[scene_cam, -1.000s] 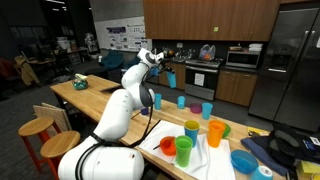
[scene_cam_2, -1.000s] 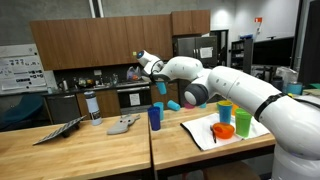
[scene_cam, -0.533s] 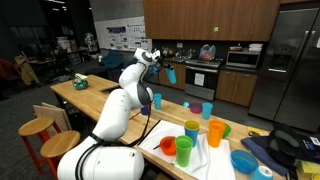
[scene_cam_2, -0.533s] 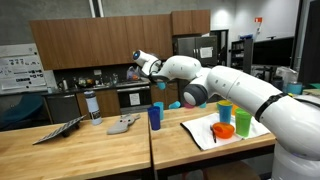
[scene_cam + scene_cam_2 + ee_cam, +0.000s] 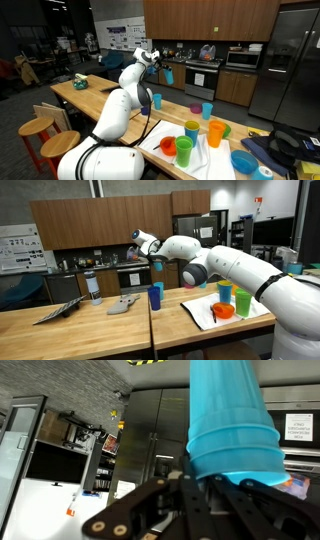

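My gripper (image 5: 165, 72) is shut on a light blue cup (image 5: 169, 76) and holds it high above the wooden table (image 5: 110, 100). The cup fills the upper right of the wrist view (image 5: 230, 415), with my black fingers (image 5: 205, 485) closed on its rim. In an exterior view the held cup (image 5: 157, 265) hangs above a dark blue cup (image 5: 154, 297) standing on the table. Another blue cup (image 5: 157, 100) stands on the table below my arm.
Along the table stand a teal cup (image 5: 181, 101), a purple bowl (image 5: 196, 107) and a blue cup (image 5: 207, 110). A white cloth (image 5: 195, 160) carries green, orange and blue cups. A blue bowl (image 5: 244, 161) sits near the end. Stools (image 5: 35, 128) stand beside the table.
My arm has lifted the light blue cup slightly higher over the last second. A light blue cup on the table is no longer beside the purple bowl.
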### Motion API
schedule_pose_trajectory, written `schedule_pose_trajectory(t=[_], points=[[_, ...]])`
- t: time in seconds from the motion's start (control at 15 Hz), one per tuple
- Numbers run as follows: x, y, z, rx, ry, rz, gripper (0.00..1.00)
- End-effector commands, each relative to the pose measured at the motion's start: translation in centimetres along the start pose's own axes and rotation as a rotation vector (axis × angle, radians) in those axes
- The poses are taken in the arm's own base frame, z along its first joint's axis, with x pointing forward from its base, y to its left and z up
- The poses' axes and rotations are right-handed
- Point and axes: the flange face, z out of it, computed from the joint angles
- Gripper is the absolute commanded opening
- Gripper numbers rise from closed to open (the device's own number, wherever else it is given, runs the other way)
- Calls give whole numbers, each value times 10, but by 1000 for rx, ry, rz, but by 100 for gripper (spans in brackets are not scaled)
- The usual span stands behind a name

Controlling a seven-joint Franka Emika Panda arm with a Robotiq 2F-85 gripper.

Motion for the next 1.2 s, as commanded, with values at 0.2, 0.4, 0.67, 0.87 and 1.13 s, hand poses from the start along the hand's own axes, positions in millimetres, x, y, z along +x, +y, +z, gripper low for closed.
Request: schedule_pose_trajectory(t=[0.2, 0.4, 0.67, 0.87, 1.13], points=[[-4, -1, 3, 35, -66, -4, 2], [-14, -3, 13, 61, -132, -12, 2], [-22, -3, 18, 61, -172, 0, 2], [-26, -5, 24, 56, -167, 1, 2], [-30, -6, 27, 54, -172, -4, 9]])
